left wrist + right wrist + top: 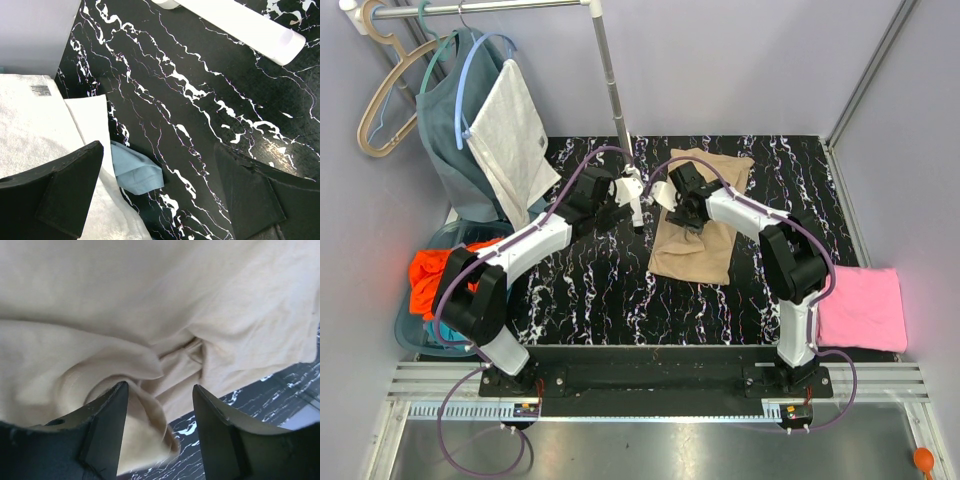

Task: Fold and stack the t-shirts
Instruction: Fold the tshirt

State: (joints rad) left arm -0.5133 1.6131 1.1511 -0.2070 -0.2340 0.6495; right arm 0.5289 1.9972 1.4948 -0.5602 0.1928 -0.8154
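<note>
Right fingers [102, 435] spread over the rumpled tan t-shirt [150, 300] by the far edge of the worktop [590, 280]; left fingers [55, 195] gape wide.

The left gripper [157, 150] is seen wide open, with nothing held between its black fingers [60, 195]. A black table [200, 100] veined in white is seen between them. A white towel [30, 130] with a small label [41, 90] is shown at left, partly hidden by the left finger. A fold of blue cloth [137, 172] is seen just beside that finger, at the towel's edge. A white bar [240, 25] is shown top right, a grey wall [35, 30] top left.
</note>
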